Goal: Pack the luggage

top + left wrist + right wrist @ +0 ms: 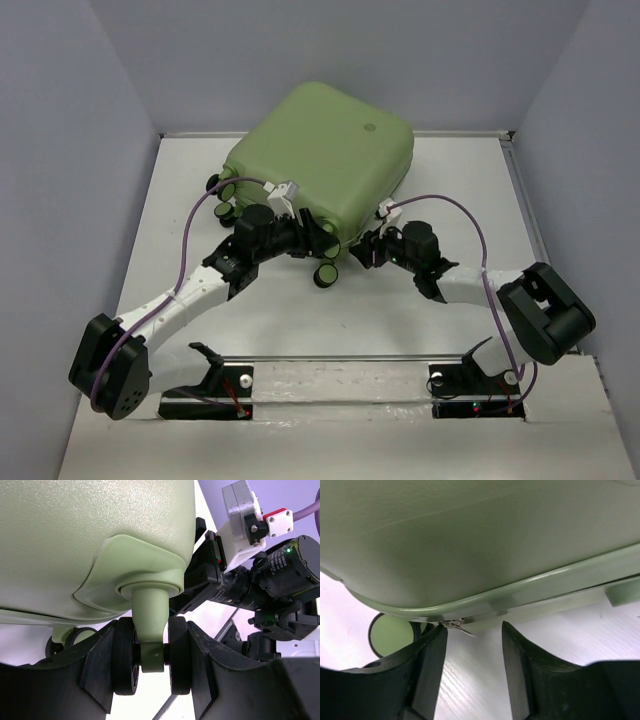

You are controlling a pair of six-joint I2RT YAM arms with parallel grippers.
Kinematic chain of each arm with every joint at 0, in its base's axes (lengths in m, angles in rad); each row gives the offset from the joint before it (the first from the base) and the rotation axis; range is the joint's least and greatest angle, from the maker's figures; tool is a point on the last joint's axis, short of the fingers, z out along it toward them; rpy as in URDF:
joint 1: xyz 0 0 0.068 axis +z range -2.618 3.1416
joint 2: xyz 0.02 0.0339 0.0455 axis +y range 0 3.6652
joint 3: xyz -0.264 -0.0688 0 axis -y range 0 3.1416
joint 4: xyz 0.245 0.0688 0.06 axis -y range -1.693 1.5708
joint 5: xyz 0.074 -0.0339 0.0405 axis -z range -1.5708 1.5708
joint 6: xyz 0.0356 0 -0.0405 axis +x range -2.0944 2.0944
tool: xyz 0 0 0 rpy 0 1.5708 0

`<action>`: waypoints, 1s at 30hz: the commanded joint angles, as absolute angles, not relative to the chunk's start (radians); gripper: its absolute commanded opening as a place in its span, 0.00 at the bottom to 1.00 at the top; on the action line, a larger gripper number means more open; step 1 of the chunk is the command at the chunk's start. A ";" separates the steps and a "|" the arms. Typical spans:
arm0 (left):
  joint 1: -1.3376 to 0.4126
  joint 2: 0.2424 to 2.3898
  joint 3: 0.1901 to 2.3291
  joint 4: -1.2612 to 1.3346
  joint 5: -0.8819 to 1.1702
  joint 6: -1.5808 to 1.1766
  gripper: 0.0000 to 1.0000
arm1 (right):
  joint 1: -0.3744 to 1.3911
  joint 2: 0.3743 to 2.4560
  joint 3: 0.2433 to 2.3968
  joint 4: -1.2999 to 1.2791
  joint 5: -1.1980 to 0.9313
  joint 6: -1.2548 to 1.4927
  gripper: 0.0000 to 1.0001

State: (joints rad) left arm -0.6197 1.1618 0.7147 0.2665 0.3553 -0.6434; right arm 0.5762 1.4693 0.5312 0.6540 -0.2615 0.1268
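Left hand (152, 672) pinching caster wheel (126, 655) of luggage (75, 530), right hand (474, 634) spread beside its rim

No text, brand, number or sign can be read in any view. The luggage (318, 165) carries a small round mark (368, 127) on the far right part of its shell, too small to make out. A white block with a red plate (278, 521) on the right arm's wrist shows no legible lettering.
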 commanded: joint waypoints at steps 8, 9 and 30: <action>-0.629 1.118 0.716 0.419 0.428 -0.650 0.06 | 0.581 1.408 0.541 0.856 -0.295 0.189 0.07; -0.629 1.121 0.718 0.422 0.429 -0.652 0.06 | 0.581 1.408 0.543 0.850 -0.288 0.196 0.07; -0.634 1.284 1.065 0.402 0.548 -0.709 0.06 | 1.163 1.398 0.594 0.799 0.141 0.341 0.07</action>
